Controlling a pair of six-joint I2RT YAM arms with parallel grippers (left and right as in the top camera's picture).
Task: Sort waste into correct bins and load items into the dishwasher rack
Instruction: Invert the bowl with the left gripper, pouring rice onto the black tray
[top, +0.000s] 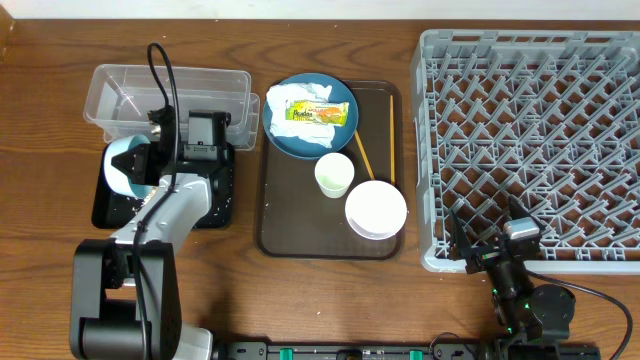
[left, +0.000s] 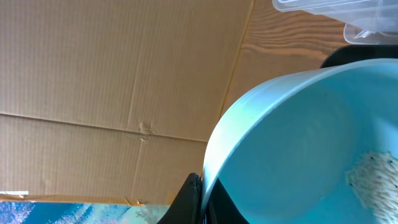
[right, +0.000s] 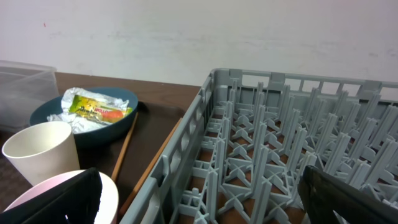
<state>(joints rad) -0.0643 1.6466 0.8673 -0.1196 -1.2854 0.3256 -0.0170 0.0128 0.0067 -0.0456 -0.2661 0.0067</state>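
Bowl (top: 125, 165), light blue, tipped over black tray (top: 105, 212) overhead; we see left claw (top: 152, 160) on it. Left wrist: claw pinches rim, rice (left: 376, 180) inside. Right wrist: right claw (right: 205, 196) spread wide at rack (right: 280, 137) corner.

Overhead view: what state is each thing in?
left tool: shut on light blue bowl.
light blue bowl: tilted, rice inside.
right tool: open, empty.
clear tub: upright, looks empty.
plate: holds tissue and wrapper.
cup: upright, empty.
white bowl: upright, empty.
chopsticks: lying flat on brown tray.
rack: empty.
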